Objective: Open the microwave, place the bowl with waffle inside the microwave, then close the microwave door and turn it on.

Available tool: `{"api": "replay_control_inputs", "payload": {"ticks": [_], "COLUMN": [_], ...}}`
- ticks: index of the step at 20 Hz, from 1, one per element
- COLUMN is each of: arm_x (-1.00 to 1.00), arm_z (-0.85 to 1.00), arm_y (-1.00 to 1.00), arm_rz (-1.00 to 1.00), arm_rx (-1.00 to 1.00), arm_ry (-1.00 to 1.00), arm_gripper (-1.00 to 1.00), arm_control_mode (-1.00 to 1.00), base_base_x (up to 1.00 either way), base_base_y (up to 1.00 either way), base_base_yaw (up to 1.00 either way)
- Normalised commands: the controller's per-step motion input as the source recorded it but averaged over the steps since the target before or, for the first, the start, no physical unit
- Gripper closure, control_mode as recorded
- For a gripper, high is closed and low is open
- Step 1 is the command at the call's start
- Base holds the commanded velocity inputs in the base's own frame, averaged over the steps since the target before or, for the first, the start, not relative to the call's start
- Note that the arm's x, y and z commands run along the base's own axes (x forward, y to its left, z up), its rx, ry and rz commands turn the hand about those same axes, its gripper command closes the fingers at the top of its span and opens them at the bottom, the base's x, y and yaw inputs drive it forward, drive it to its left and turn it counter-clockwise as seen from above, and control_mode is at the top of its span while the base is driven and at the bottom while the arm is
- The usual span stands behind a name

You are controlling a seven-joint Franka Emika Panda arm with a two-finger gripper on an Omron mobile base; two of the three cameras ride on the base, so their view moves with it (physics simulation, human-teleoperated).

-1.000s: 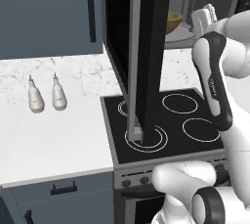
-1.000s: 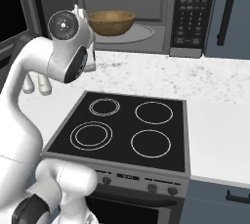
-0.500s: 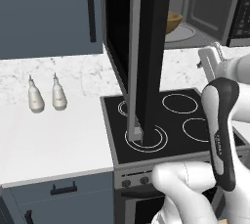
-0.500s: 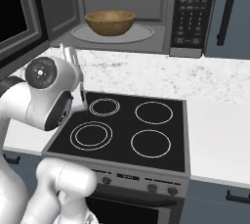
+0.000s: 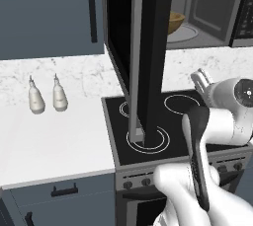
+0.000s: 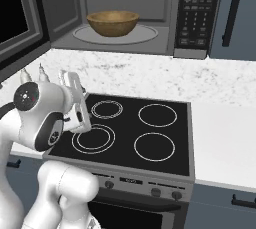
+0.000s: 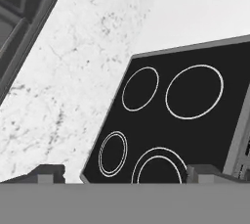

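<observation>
Microwave (image 6: 150,13) open, grey cavity exposed, button panel (image 6: 194,10) on its right side. Microwave door (image 5: 148,57) swung fully out, edge-on in left base view, hanging over the front-left of the stovetop (image 6: 132,133); its dark glass also shows at far left in right base view (image 6: 20,13).

Bowl (image 6: 113,23) sits upright on the round turntable (image 6: 115,34) inside the cavity, roughly centred. Also visible past the door edge in left base view (image 5: 175,21). Can't see the contents from these angles.

Tool (image 6: 75,104) is low, over the left edge of the stovetop, well below and apart from the microwave. Fingertips (image 7: 49,173) sit far apart at the bottom of hand view, nothing between them: wide open, empty. Hand view looks down across the four burner rings and the speckled white bench (image 7: 73,71). In left base view the tool (image 5: 201,79) is at the stovetop's right.

Two small white shakers (image 5: 47,96) stand side by side on the bench left of the stove, just beside each other, under the blue-grey cabinet (image 5: 49,13).
</observation>
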Motion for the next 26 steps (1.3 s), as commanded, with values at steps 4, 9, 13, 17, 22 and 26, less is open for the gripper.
{"api": "replay_control_inputs", "payload": {"ticks": [4,9,13,17,22,26], "arm_x": [0.06,0.24,0.28,0.31,0.25,0.23], "arm_z": [-0.36,-0.29,-0.34,-0.33,-0.36,-0.23], "arm_y": [-0.08,-0.02,-0.15,-0.34,-0.17,0.28], "arm_rz": [-0.16,-0.16,-0.18,-0.17,-0.18,-0.08], "arm_rx": [-0.2,-0.13,-0.14,-0.1,-0.15,-0.04], "arm_ry": [0.0,0.0,0.0,0.0,0.0,0.0], "arm_gripper": [-1.0,-1.0,-1.0,-1.0,-1.0,-1.0], "arm_control_mode": [-1.0,-1.0,-1.0,-1.0,-1.0,-1.0], "base_base_x": [0.0,0.0,0.0,0.0,0.0,0.0], "base_base_y": [0.0,0.0,0.0,0.0,0.0,0.0], "base_base_yaw": [0.0,0.0,0.0,0.0,0.0,0.0]}}
